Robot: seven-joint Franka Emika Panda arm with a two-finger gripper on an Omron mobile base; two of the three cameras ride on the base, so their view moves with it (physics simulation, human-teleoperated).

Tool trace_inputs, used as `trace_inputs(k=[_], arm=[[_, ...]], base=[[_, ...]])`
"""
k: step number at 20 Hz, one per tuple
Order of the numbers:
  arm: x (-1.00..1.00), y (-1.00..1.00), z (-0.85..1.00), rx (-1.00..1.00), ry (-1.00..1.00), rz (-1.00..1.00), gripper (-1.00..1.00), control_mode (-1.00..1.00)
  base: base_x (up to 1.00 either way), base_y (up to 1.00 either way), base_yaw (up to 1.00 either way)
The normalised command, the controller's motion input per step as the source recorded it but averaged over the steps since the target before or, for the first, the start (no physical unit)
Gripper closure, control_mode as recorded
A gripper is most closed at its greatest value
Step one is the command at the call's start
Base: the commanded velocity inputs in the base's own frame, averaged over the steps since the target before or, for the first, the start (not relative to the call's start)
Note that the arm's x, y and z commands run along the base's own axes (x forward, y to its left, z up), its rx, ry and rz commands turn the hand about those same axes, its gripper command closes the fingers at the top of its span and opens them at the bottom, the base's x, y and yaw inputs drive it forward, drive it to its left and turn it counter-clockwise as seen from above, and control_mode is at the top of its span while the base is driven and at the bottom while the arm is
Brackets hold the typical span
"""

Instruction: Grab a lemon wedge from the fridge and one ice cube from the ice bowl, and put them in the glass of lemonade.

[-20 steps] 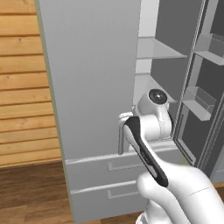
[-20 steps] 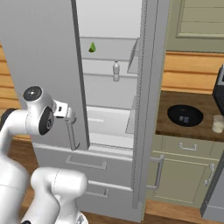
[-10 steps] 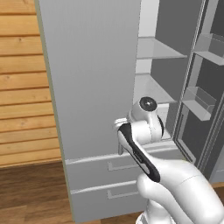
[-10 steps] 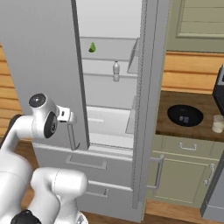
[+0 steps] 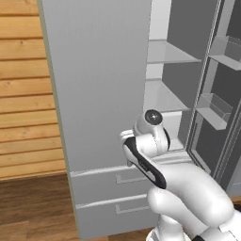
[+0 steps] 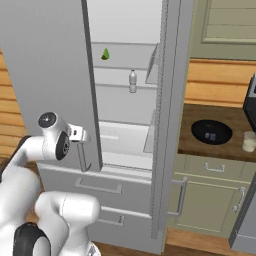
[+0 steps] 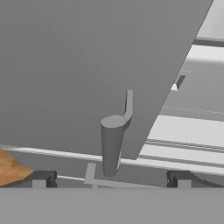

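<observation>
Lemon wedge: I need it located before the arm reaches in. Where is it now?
In the right base view the lemon wedge sits on the upper shelf inside the open fridge, toward the shelf's left end, above and left of a small bottle.

lemon wedge (image 6: 105, 54) on fridge (image 6: 125, 125) shelf

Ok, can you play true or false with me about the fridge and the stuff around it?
1. The fridge is shut tight. False: its doors stand open.
2. The lemon wedge sits on an upper shelf inside. True.
3. The gripper is squeezing the lemon wedge. False: its jaws are open, either side of the door handle.
4. The ice bowl is on the counter. True.
5. The glass of lemonade is inside the fridge. False: it stands beside the bowl.
</observation>
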Motion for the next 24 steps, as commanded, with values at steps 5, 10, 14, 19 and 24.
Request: trace_inputs(k=[5,10,14,19,24], arm=[[0.25,0.0,-0.31,0.0,0.0,0.0,-1.0,-1.0],[0.25,0.0,-0.2,0.0,0.0,0.0,-1.0,-1.0],[0.3,0.0,-0.14,0.0,0.0,0.0,-1.0,-1.0],[0.25,0.03,-0.12,0.0,0.0,0.0,-1.0,-1.0],[0.23,0.08,-0.15,0.0,0.0,0.0,-1.0,-1.0]], base=[[0.0,0.0,0.0],[0.0,0.0,0.0],[0.0,0.0,0.0],[0.0,0.0,0.0],[0.0,0.0,0.0]])
